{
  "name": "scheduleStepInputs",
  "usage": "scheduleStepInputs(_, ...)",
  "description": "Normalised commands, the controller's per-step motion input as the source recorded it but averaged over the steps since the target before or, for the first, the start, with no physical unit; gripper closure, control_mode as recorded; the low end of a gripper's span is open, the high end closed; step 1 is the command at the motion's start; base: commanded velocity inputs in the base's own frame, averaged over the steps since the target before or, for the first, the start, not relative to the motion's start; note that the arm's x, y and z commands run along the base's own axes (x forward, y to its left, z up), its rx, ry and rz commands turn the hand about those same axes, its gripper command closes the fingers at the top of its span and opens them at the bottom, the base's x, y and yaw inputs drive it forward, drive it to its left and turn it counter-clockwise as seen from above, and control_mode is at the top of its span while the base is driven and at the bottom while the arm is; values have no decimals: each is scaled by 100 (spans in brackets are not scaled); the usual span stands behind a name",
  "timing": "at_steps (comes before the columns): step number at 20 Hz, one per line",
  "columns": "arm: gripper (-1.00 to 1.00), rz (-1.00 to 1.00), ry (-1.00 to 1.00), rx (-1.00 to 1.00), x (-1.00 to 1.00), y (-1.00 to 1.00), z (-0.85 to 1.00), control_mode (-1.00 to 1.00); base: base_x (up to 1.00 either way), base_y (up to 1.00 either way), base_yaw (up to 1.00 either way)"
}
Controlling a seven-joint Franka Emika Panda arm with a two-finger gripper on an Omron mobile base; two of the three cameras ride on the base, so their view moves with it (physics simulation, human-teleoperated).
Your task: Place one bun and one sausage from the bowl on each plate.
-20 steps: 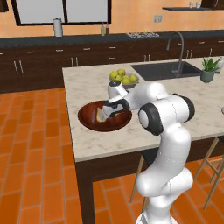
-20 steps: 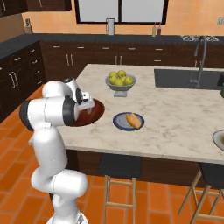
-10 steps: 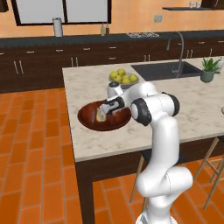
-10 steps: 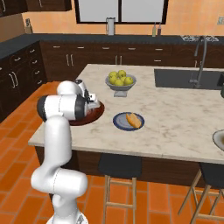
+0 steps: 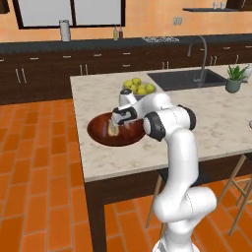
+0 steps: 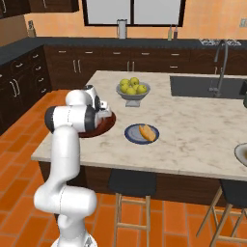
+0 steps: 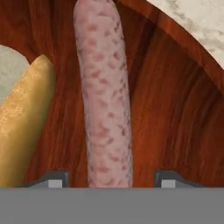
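Observation:
The wide reddish-brown bowl (image 5: pixel 101 134) sits at the counter's near left corner, and its rim (image 6: pixel 110 122) pokes out from behind my arm in the right base view. My gripper (image 5: pixel 116 124) is down inside it. In the hand view the gripper (image 7: pixel 111 180) is open, its fingertips (image 7: pixel 54 179) standing on either side of a pink speckled sausage (image 7: pixel 105 96) on the bowl's floor (image 7: pixel 175 109). A golden bun (image 7: pixel 22 127) lies just left of the sausage. The blue-grey plate (image 6: pixel 133 136) holds one bun (image 6: pixel 148 132). The second plate (image 6: pixel 241 153) is cut by the right edge.
A grey footed bowl of yellow-green apples (image 5: pixel 139 89) stands right behind the wooden bowl. The sink (image 5: pixel 184 78) with its tap and a potted plant (image 5: pixel 235 78) are farther right. Stools stand under the counter's front edge.
The arm's elbow has swung in toward the counter, and the hand has gone lower into the wooden bowl. Plates and apples have not moved.

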Motion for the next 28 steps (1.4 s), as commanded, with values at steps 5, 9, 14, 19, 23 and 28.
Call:
scheduleStepInputs(5,100,-1,-1,0,-37,-32,-47,-100,0,0,0)
scheduleStepInputs(9,100,0,-13,0,-59,-8,-10,-100,0,0,0)
scheduleStepInputs(14,100,0,-19,6,-84,-4,65,-100,0,0,0)
scheduleStepInputs(19,100,0,-9,6,-82,-42,99,-100,0,0,0)
scheduleStepInputs(23,100,-6,3,0,-59,-100,55,-100,0,0,0)
scheduleStepInputs(28,100,-8,16,0,-14,-100,3,-100,0,0,0)
